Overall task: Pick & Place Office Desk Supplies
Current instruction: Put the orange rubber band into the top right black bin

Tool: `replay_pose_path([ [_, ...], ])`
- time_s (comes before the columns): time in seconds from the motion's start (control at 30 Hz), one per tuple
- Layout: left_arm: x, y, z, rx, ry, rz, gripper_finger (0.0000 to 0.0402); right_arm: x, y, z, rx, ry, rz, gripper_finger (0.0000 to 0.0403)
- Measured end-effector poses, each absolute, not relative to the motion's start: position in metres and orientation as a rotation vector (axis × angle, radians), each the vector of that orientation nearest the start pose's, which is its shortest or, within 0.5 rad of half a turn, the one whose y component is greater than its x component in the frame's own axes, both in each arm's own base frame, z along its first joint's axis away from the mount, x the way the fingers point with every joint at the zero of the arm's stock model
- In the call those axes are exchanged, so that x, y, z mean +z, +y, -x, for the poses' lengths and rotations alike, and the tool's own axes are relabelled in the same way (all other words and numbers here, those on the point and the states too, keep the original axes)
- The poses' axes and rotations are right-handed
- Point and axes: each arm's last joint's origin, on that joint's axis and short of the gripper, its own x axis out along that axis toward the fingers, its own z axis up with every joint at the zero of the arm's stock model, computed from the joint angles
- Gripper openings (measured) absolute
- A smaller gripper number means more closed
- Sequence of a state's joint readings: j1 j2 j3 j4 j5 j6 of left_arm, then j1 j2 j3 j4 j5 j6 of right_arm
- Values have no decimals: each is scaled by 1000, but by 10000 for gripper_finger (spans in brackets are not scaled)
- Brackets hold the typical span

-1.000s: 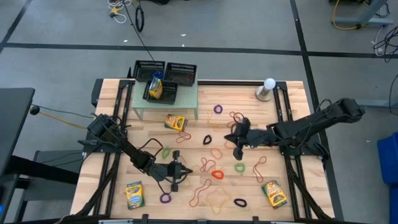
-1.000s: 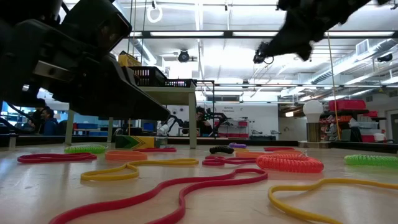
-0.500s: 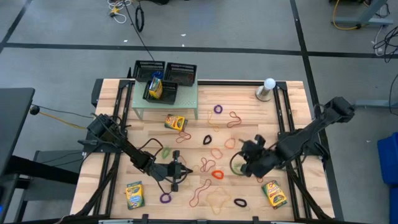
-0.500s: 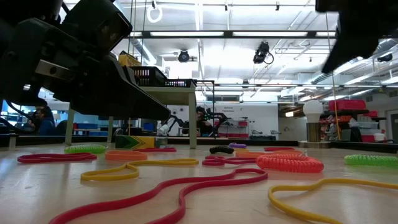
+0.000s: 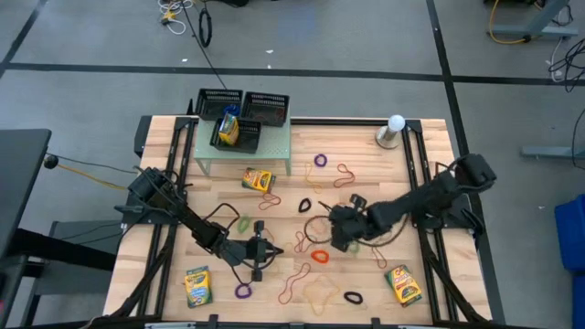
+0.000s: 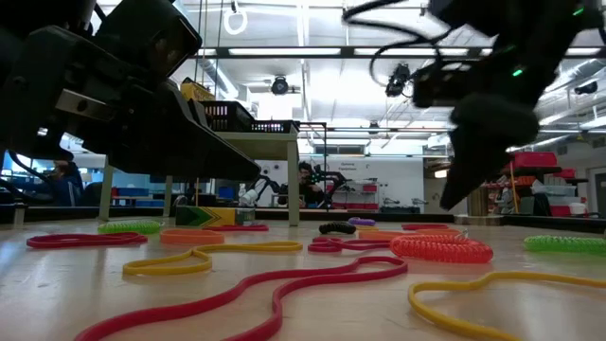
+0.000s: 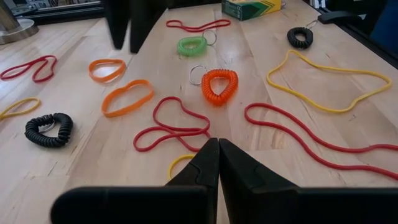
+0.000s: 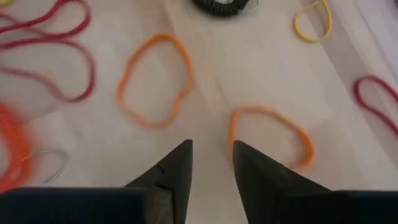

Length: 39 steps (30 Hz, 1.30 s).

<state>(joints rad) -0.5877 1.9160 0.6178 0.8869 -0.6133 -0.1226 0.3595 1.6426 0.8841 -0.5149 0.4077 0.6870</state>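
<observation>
Only from the right wrist, parted fingers [image 8: 249, 171] flank bare wood.

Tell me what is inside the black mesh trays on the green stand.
The front tray holds one yellow-and-green crayon box standing in it. The left rear tray shows something blue, the right one only dark mesh from above; anything lying flat under the crayon box is covered.

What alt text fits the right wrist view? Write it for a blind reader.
The right gripper, its fingers parted, hangs over pale wood between two orange bands. Red loops, a black coil and a yellow band lie around the edges.
</observation>
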Motion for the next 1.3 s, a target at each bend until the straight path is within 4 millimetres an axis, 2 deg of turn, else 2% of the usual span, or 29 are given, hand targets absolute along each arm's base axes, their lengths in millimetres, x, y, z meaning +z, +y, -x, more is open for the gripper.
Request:
replay_pose_path([
  [0.2,95,-163,-273,13,343,-96,14,137,67,-281,-457,1153,-123,116],
  [0.43,94,-163,-271,-26,350,-83,14,128,55,-290,-446,1167,-160,96],
  [0.53,91,-158,-263,-32,325,-63,14,128,53,-292,-424,1170,-193,74],
  [0.7,92,-144,-243,-25,197,5,14,128,52,-293,-393,1173,-173,14],
  [0.9,95,-129,-224,50,101,-1,14,130,53,-293,-370,1175,-173,13],
  [1.13,94,-124,-221,124,103,-28,14,147,52,-290,-346,1128,-172,5],
  [1.3,93,-124,-221,130,108,-49,14,180,51,-290,-336,1017,-160,3],
])
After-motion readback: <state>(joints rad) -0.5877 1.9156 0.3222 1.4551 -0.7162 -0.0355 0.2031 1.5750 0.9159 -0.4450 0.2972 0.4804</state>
